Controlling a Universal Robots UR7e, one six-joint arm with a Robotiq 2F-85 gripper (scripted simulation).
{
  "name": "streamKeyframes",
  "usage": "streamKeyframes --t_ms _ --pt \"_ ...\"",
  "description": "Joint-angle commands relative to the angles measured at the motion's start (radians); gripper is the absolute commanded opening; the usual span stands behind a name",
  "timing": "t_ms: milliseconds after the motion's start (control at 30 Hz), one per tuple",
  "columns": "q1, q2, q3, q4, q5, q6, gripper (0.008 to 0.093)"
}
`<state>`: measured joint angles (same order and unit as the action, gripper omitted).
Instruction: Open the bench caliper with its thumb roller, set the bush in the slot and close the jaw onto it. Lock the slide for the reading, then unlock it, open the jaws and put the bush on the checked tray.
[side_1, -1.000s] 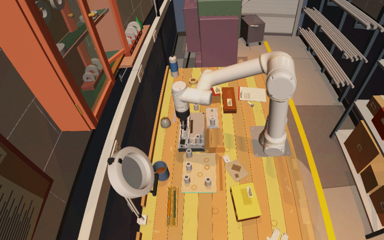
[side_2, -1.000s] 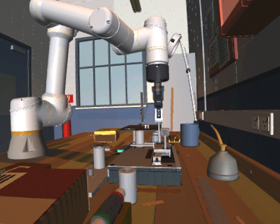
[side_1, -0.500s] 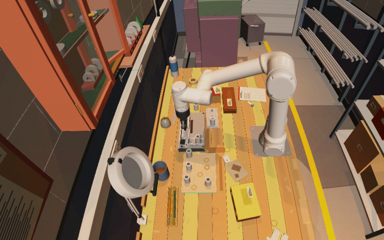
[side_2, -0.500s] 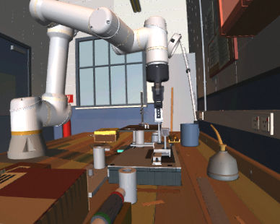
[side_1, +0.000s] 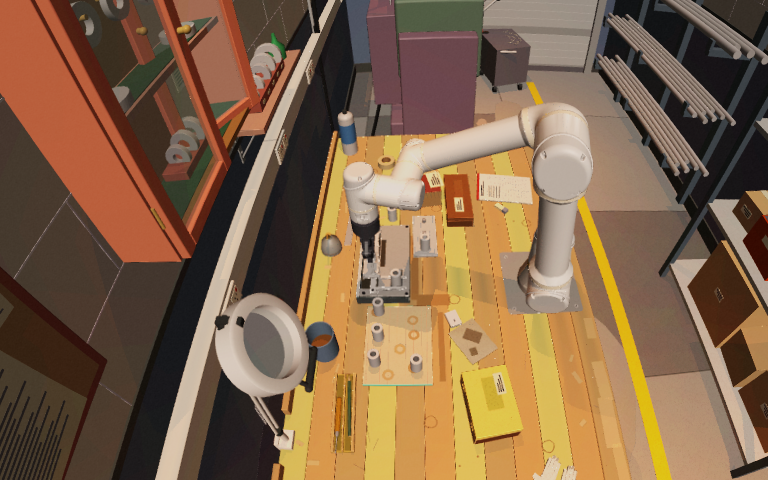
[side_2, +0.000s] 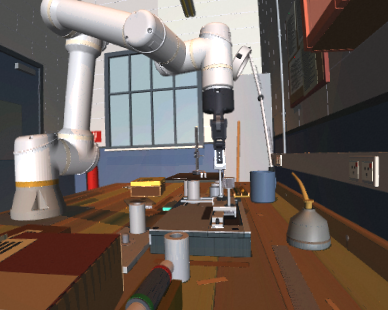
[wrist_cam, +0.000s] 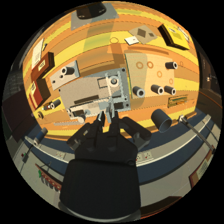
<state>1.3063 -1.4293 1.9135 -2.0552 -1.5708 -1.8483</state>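
The bench caliper (side_1: 384, 265) (side_2: 207, 220) (wrist_cam: 98, 98) sits on the left middle of the striped workbench, a grey block with a slide along its wall side. A grey bush (side_1: 396, 277) (wrist_cam: 112, 81) stands upright in its slot. My gripper (side_1: 368, 261) (side_2: 219, 162) (wrist_cam: 108, 117) points straight down over the slide's upright lever, its fingers nearly closed. Just past the caliper's near end lies a pale tray (side_1: 397, 345) (wrist_cam: 150, 74) marked with rings, carrying several more bushes. Another bush (side_1: 424, 242) (wrist_cam: 67, 70) stands on a small grey plate beside the caliper.
A round magnifier lamp (side_1: 265, 342) overhangs the wall edge of the bench, with a blue cup (side_1: 323, 341) (wrist_cam: 161, 120) beside it. An oil can (side_2: 307, 227) sits by the wall rail. A yellow box (side_1: 490, 403) and brown cases (side_1: 459, 199) lie further out.
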Motion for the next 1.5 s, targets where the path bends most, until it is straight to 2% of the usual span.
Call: streamKeyframes --t_ms 0,133,533,1033,1467 --pt "0.0 -0.001 0.0 0.0 0.0 0.0 0.0292" --pt "0.0 -0.001 0.0 0.0 0.0 0.0 0.0318" --pt "0.0 -0.002 -0.003 0.004 0.0 0.0 0.032" --pt "0.0 -0.058 -0.1 0.156 0.0 0.0 0.032" --pt "0.0 -0.062 -0.11 0.169 0.0 0.0 0.032"
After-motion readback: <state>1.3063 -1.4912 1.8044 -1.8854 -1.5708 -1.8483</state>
